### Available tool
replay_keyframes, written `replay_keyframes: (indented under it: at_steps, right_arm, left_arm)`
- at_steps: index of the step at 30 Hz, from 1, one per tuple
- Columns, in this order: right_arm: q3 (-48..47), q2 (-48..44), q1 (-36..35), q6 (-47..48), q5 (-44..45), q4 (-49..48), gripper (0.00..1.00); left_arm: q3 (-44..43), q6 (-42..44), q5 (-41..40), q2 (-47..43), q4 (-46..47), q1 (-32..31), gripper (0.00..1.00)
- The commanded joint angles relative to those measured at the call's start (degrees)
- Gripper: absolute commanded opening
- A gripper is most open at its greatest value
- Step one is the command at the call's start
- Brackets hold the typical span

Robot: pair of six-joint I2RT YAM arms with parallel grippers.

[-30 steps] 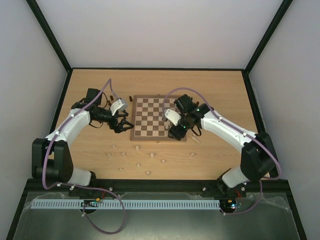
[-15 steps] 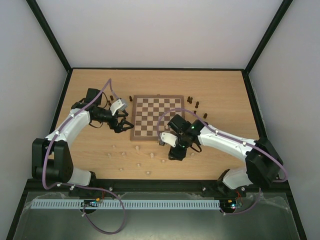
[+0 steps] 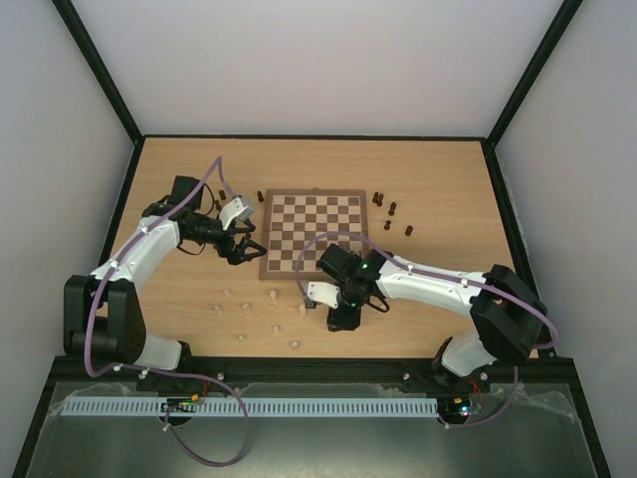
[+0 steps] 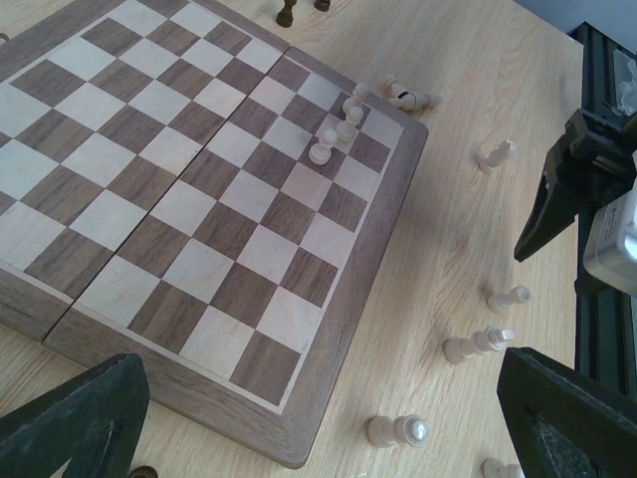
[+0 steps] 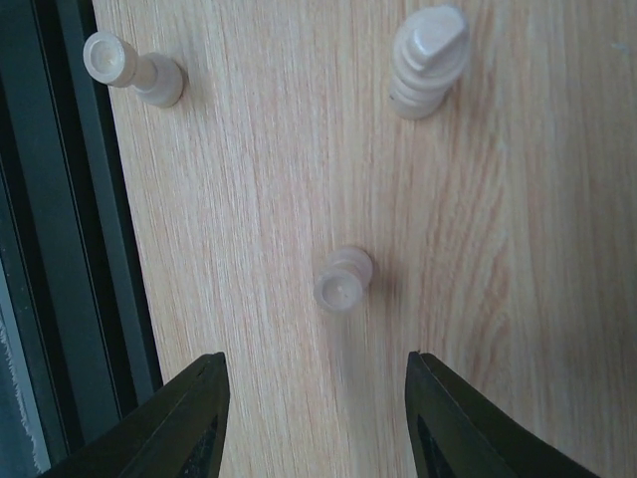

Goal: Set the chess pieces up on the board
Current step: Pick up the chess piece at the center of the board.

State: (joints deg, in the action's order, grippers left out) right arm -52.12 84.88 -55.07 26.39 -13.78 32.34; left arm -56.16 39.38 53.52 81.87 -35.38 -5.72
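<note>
The board [image 3: 309, 224] lies mid-table, and three pale chess pieces [image 4: 336, 127] stand near one corner of it. More pale pieces [image 3: 275, 296] are scattered on the table in front. My right gripper [image 3: 338, 319] hovers over this area, pointing down. Its jaws are open, and an upright pale pawn [image 5: 343, 279] stands just ahead of its fingertips [image 5: 189, 418], untouched. My left gripper [image 3: 244, 247] hangs wide open beside the board's left edge with nothing in it. In the left wrist view the board's corner [image 4: 299, 438] sits between its fingers [image 4: 70, 418].
Dark pieces [image 3: 392, 209] stand on the table to the right of the board, others [image 3: 260, 195] to its left. A taller pale piece [image 5: 428, 60] and another pawn [image 5: 129, 68] are close to the right gripper. The table's dark front rail [image 5: 60, 249] runs alongside.
My right arm has swung from the board's near right corner down and left to the table in front of it, and its jaws have narrowed. The left arm has not moved.
</note>
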Motion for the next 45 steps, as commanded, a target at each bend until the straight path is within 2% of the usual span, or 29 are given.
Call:
replay_keyframes:
  at_steps: [1,17,28,34,45]
  right_arm:
    - [-0.84,2.30,-1.55,-0.18,0.69,0.06,0.48]
    - [-4.74,7.78,-2.04,-0.11,1.97,-1.08,0.46]
    - [-4.94,9.61,-2.93,0.11,1.91,-0.62,0.40]
    - [-4.84,10.48,-3.38,-0.02,2.12,-0.97,0.35]
    - [-5.10,9.61,-3.48,-0.20,3.08,-1.28,0.17]
  left_arm:
    - [0.54,0.42,0.88,0.66,0.42,0.18,0.99]
    - [0.90,0.53,0.96,0.23,0.40,0.18,0.99]
    - [0.88,0.50,1.13,0.15,0.43,0.20,0.99]
    - [0.88,0.47,1.05,0.07,0.45,0.24,0.99]
    - [0.92,0.46,0.98,0.22,0.48,0.27,0.99]
